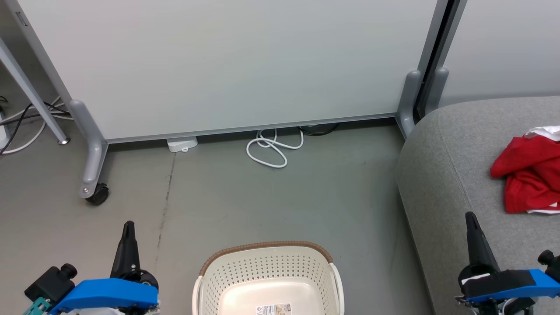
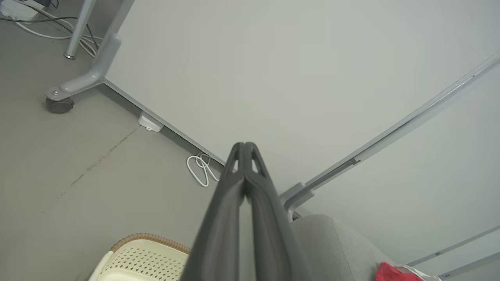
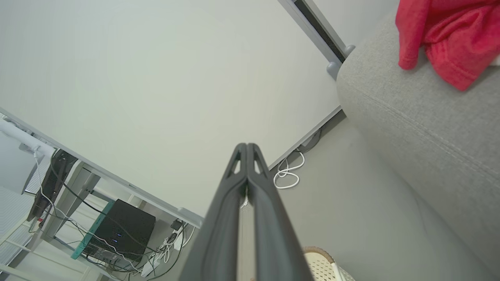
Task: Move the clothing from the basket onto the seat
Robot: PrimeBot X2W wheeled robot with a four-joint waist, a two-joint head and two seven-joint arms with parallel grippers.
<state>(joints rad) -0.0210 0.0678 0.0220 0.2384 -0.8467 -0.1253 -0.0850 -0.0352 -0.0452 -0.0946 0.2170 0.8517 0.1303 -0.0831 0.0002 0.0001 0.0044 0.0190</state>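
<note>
The basket seems empty and the clothing lies on the seat at right, so the left gripper and right gripper, both closed on nothing, should rest clear.

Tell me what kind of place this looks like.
Probably an office or lab corner rather than a home: a wheeled partition panel stands on a bare grey floor, a black computer tower sits among tangled cables, and a grey upholstered seat stands near the panel.
</note>
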